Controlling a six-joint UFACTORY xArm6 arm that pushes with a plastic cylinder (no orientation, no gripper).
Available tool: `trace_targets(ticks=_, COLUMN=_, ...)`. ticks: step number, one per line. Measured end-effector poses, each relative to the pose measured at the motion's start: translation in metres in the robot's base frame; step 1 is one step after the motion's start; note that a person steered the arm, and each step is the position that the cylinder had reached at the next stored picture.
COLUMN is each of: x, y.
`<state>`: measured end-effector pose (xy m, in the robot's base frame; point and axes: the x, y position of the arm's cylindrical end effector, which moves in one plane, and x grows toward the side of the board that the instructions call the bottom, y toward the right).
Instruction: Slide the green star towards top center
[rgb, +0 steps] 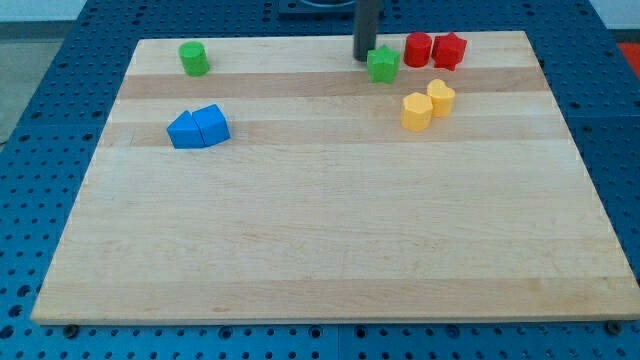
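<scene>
The green star (382, 65) sits on the wooden board (330, 230) near the view's top, a little right of centre. My tip (364, 57) stands just left of the star at its upper left side, touching or nearly touching it. The dark rod rises from there out of the view's top.
A red cylinder (417, 49) and a red star (448, 50) sit right of the green star. Two yellow blocks (427, 105) lie below them. A green cylinder (193, 58) is at top left. Two blue blocks (199, 128) sit together at left.
</scene>
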<state>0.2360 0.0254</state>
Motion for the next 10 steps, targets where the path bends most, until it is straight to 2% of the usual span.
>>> trace_targets(ticks=1, x=0.039, y=-0.042)
trace_targets(ticks=2, x=0.090, y=-0.030)
trace_targets(ticks=3, x=0.101, y=-0.006)
trace_targets(ticks=4, x=0.094, y=0.037)
trace_targets(ticks=5, x=0.078, y=0.025)
trace_targets(ticks=7, x=0.074, y=0.023)
trace_targets(ticks=8, x=0.091, y=0.048)
trace_targets(ticks=9, x=0.085, y=0.073)
trace_targets(ticks=10, x=0.059, y=0.070)
